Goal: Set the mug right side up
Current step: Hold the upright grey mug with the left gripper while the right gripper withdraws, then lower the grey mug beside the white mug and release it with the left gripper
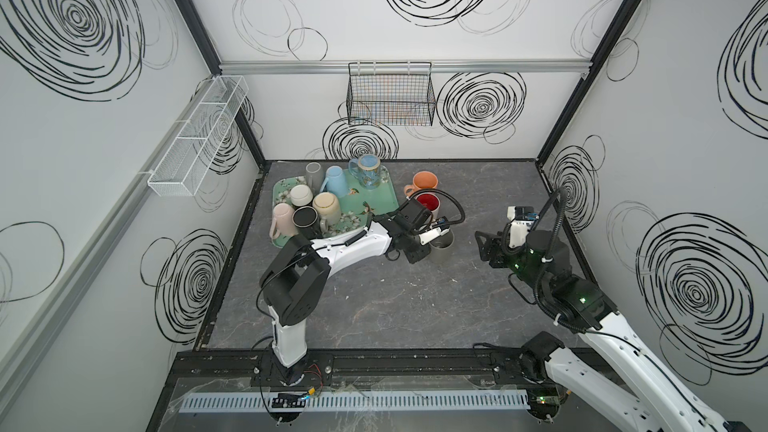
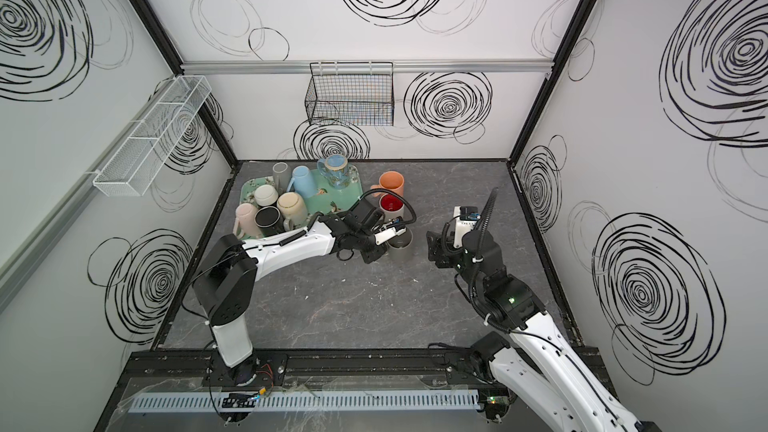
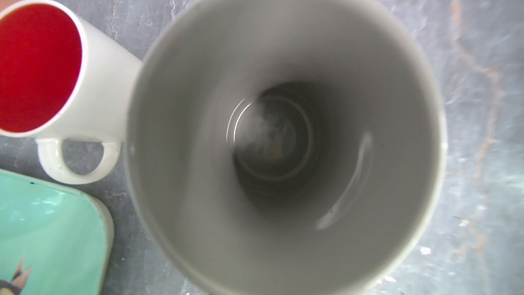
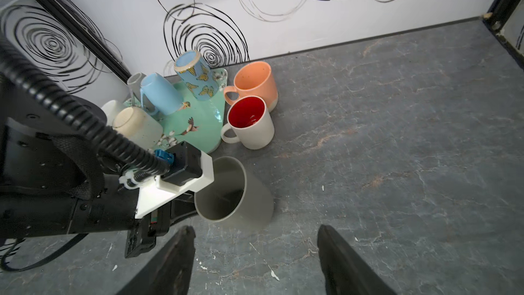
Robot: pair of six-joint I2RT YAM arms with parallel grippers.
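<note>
Grey mug, upright, opening facing up

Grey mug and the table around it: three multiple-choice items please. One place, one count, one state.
1. Where is the grey mug?
A) in the left gripper, beside the green tray
B) on that tray
C) atop another mug

2. How many mugs stand on the table, off the tray?
A) one
B) two
C) five

3. How is the grey mug oriented?
A) upside down
B) on its side
C) upright, mouth up

Key:
1 A, the left gripper still holds it.
2 B, the white mug with red inside and the orange mug.
3 C, the left wrist view looks down into its open mouth.
</note>
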